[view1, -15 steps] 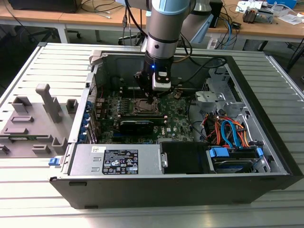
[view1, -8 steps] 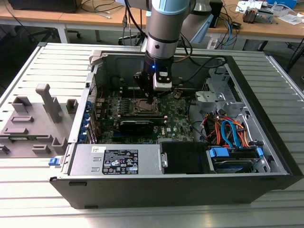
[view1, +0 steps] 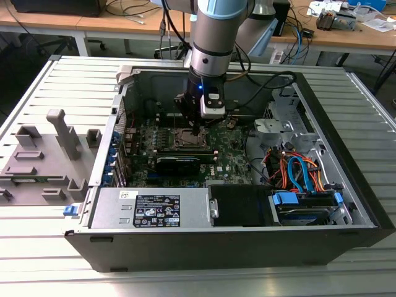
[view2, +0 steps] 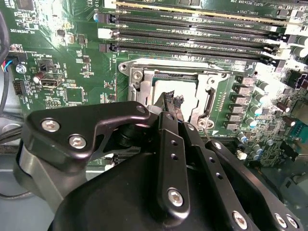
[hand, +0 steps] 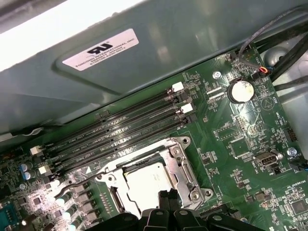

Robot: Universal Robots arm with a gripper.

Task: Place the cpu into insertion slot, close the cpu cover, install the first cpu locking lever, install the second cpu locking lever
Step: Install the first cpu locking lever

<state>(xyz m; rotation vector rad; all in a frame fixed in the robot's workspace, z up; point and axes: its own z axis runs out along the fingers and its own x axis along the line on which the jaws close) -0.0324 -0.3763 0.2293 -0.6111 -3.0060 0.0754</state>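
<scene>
The cpu lies flat in the insertion slot, its silvery top showing. The cpu cover lies down around it as a silver frame. A thin wire lever stands up from the socket's corner. My gripper hangs just over the edge of the cpu. Its black fingertips are pressed together and hold nothing. They hide part of the chip and the frame's near side.
Long memory slots run along one side of the socket. In the exterior view a black graphics card lies in front of the socket, a power supply fills the case's front, cables crowd its right, and a grey fixture stands outside on the left.
</scene>
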